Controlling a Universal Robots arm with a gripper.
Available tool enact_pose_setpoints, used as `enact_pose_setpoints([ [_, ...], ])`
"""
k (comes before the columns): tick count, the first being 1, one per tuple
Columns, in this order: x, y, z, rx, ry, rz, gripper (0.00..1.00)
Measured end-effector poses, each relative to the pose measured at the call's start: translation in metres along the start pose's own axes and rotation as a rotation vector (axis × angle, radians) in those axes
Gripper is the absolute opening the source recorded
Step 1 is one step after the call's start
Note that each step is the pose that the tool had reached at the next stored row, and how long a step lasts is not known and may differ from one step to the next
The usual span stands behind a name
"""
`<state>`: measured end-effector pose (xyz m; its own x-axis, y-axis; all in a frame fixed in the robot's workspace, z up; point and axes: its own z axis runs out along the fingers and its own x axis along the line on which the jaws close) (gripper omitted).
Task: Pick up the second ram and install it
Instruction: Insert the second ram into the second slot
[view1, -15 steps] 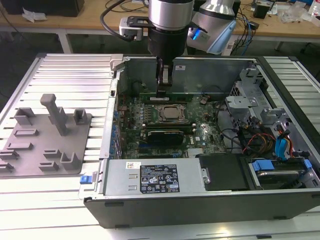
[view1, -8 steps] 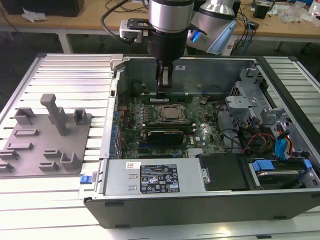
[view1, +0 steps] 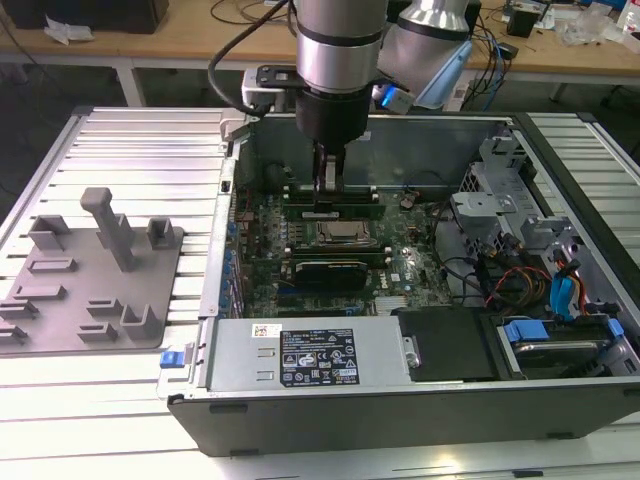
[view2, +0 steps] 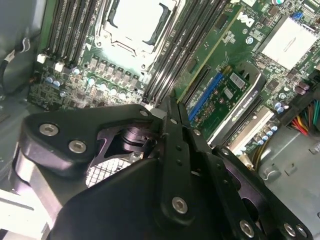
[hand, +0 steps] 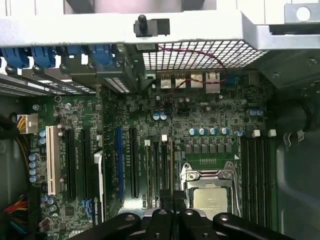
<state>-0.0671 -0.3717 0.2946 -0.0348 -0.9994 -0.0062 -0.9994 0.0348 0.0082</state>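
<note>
My gripper (view1: 328, 203) reaches straight down into the open computer case. Its fingers are shut on the top edge of the second ram (view1: 352, 211), a long narrow green stick lying level along the memory slots beside the CPU socket (view1: 335, 235). In the first wrist view the stick (hand: 171, 165) shows edge-on, running away from the gripper (hand: 172, 197) in line with the black slots. In the second wrist view the gripper (view2: 169, 102) meets the slots beside the CPU socket (view2: 137, 20). I cannot tell whether the stick is fully seated.
The grey holder tray (view1: 95, 300) lies on the slatted table at the exterior view's left. Inside the case are a dark expansion card (view1: 325, 272), the power supply (view1: 310, 355), a drive cage (view1: 500, 210) and loose cables (view1: 520, 280). Case walls enclose the gripper.
</note>
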Motion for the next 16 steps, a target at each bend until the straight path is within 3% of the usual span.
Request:
enact_pose_setpoints([
  [6,0.0006,-0.0018,0.0211,0.001,0.0,-0.003,0.09],
  [14,0.0004,-0.01,0.0357,0.0011,-0.0001,-0.007,0.09],
  [16,0.0005,-0.0108,0.0442,0.0011,0.0,-0.01,0.09],
])
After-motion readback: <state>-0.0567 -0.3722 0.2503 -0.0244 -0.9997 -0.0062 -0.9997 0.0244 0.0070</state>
